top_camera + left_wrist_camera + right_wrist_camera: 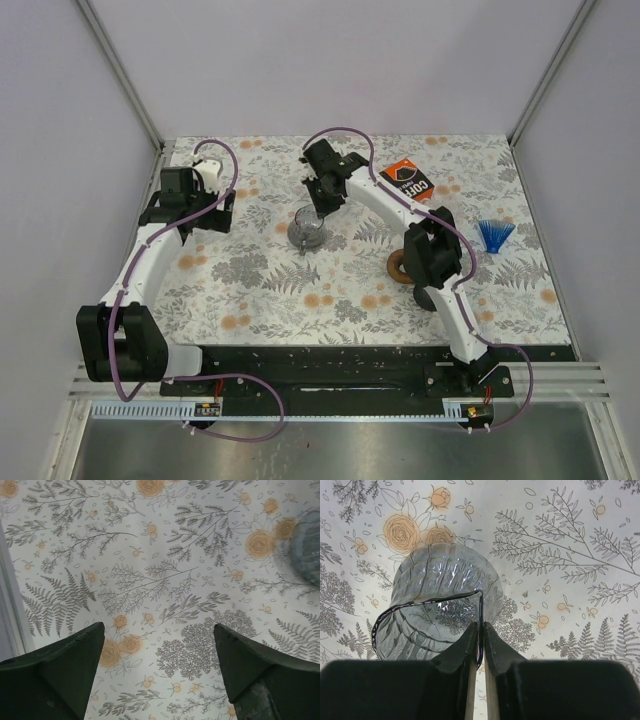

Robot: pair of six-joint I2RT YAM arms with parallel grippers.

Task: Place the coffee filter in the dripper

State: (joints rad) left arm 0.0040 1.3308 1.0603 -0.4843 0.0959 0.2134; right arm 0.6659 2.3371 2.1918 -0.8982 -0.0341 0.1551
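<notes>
Both fingers of the right gripper (479, 626) pinch the dripper (440, 580) at its rim. The left gripper (159, 628) hangs spread over the tablecloth (150, 555).

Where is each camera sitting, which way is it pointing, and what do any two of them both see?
Top external: above and behind the bases, looking down on the floral table; both arms show whole, with the left gripper and right gripper.
Left wrist: on the left arm, facing down at the tablecloth and the edge of the dripper; its open fingers fill the bottom corners.
Right wrist: on the right arm, facing down at the clear dripper; its fingers pinch the rim.
Shared: all three views show the dripper held by the right gripper.
</notes>
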